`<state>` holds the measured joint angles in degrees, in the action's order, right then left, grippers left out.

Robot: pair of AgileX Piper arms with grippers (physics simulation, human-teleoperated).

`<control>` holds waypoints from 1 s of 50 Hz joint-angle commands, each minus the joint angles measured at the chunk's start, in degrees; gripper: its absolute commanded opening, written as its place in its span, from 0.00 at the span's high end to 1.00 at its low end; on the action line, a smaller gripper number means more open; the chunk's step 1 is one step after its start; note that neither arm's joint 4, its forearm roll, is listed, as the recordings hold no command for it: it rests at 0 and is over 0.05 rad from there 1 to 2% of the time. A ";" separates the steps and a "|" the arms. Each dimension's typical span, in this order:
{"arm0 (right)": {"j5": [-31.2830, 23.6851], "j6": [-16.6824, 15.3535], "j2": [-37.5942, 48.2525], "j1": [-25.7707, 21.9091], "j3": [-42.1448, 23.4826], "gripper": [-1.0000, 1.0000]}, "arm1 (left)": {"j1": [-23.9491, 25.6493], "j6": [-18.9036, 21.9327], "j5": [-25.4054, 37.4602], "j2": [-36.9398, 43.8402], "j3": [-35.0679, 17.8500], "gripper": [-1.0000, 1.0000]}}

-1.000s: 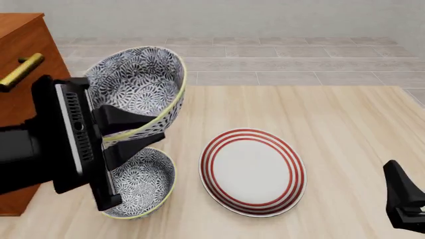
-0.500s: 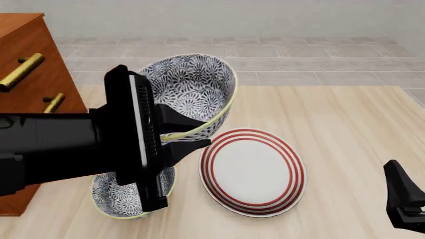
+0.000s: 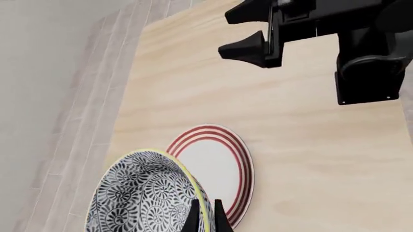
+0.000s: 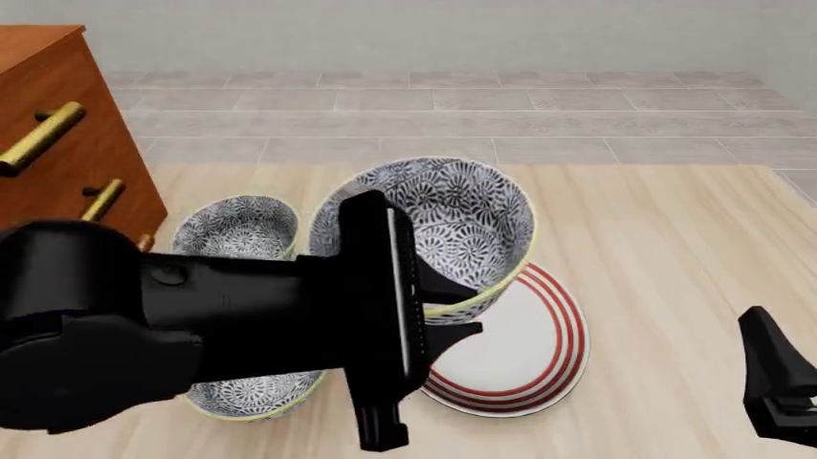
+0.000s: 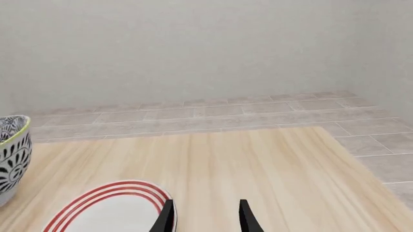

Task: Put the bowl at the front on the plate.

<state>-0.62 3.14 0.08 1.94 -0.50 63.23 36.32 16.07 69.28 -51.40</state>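
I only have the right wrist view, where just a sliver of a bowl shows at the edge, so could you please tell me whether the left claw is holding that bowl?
Observer: Yes, the left claw is shut on the near rim of the bowl, with one finger inside the wall and one outside.
Operator: Thank you. Is it over the plate?
Observer: Partly. In the front view it covers the left part of the plate, but I cannot tell whether it touches.
Operator: Are other bowls close by?
Observer: Two are. A second bowl stands on the table left of the held one, and a third bowl sits mostly hidden under the left arm.
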 commanded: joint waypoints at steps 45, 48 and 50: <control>0.31 0.42 -0.04 0.44 0.01 0.00 | -1.15 -2.67 -9.25 18.64 -8.54 1.00; 0.39 0.60 -0.05 0.60 -0.01 0.00 | -1.38 -2.15 -9.75 19.67 -8.52 1.00; 0.51 0.69 -0.05 0.67 0.08 0.00 | -2.18 -1.03 -10.70 21.07 -8.19 1.00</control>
<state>-0.41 3.50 0.03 2.38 -0.54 62.21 34.07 7.02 86.77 -58.56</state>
